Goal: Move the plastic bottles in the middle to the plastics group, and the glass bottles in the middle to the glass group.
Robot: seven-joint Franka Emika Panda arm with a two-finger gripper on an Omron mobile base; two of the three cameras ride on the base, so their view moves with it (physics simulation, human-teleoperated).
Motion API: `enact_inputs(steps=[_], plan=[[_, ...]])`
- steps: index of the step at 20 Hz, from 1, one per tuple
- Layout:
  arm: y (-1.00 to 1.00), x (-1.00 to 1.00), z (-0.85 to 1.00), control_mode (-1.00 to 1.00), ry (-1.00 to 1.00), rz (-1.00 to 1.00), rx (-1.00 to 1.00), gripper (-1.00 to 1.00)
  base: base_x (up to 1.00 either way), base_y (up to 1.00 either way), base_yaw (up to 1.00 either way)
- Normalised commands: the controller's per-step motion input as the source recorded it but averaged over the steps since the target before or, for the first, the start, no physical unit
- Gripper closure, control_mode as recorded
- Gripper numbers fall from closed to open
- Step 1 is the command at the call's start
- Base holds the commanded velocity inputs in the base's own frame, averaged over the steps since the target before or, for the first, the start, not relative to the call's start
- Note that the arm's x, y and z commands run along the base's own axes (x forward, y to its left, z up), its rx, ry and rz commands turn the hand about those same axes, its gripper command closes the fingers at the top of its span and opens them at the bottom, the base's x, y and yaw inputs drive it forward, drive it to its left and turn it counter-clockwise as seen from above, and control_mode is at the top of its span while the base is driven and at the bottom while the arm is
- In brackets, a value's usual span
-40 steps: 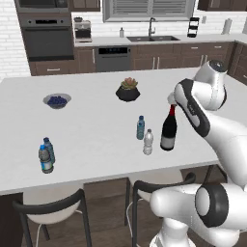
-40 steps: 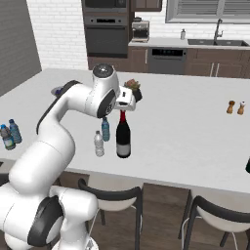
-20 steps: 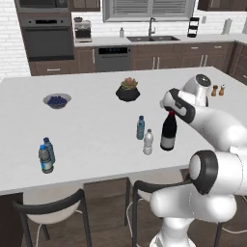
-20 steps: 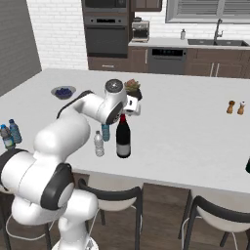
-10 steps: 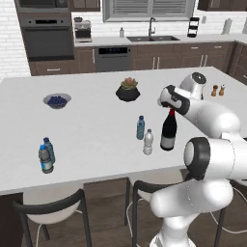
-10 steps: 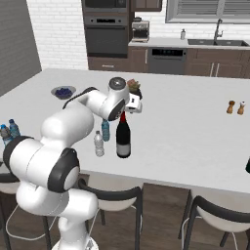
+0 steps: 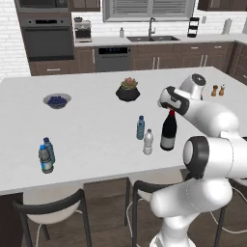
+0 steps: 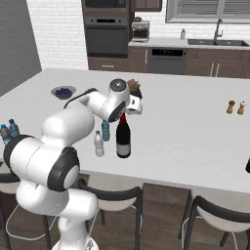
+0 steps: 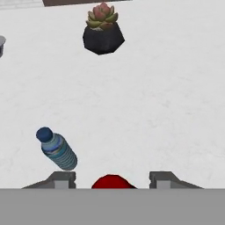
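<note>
Gripper (image 9: 112,182) sits directly over the top of the black glass bottle (image 7: 168,133), centre right in the left base view. In the hand view the bottle's red cap (image 9: 112,181) shows at the bottom edge between the two fingertips (image 9: 61,179), with a gap on either side; jaws spread, not touching the cap.

Bottle stands upright on the white counter (image 7: 96,125). Just left of it, the clear-whitish plastic bottle (image 7: 148,142) and, behind that, the blue-tinted plastic bottle (image 7: 140,128).

Plastics group (image 7: 45,155) stands at lower left of the left base view, well apart from the middle bottles.

Potted succulent (image 9: 103,30) at top centre of the hand view. Bowl of blue fruit (image 7: 57,101) upper left of the counter.
</note>
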Motion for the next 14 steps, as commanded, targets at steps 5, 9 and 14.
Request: enact_inputs(steps=[5, 9, 14], plan=[[0.00, 0.00, 0.00, -1.00, 0.00, 0.00, 0.00, 1.00, 0.00, 0.00, 0.00], [-0.02, -0.23, 0.49, -1.00, -0.08, 0.00, 0.00, 1.00, 0.00, 0.00, 0.00], [-0.45, -0.33, 0.70, -1.00, 0.00, -0.08, 0.00, 1.00, 0.00, 0.00, 0.00]])
